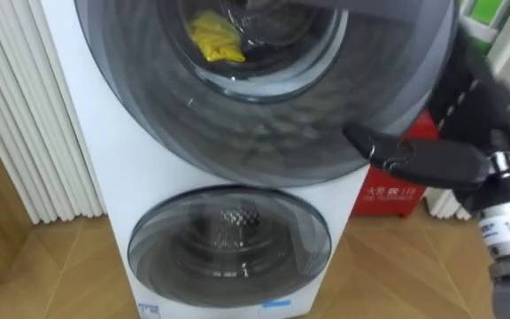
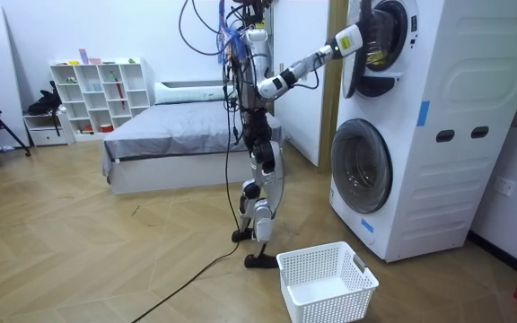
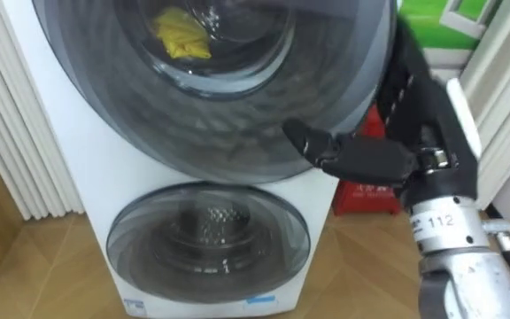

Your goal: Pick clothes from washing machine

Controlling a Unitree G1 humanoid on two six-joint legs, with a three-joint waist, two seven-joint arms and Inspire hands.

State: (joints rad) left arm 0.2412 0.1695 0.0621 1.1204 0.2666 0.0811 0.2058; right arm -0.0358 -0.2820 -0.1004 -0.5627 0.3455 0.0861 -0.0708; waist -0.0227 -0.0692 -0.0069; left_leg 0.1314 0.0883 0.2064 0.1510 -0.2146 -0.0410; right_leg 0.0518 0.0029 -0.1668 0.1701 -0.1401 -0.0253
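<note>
Yellow cloth (image 1: 215,40): a bunched lump in the upper drum, seen through the door (image 1: 264,133) glass, up and left of the right hand (image 3: 388,159). Its long axis is roughly upright, with no clear pointing end. The hand clasps the door's rim, thumb across its front. Step, as judged: opening the door. Next: swing it wide, then reach in.

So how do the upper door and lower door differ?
The upper door looks ajar; the lower door sits shut. A yellow cloth shows through the upper door, bare drum through the lower door. The right hand is at the upper door's edge, none at the lower. Both are round, dark glass.
</note>
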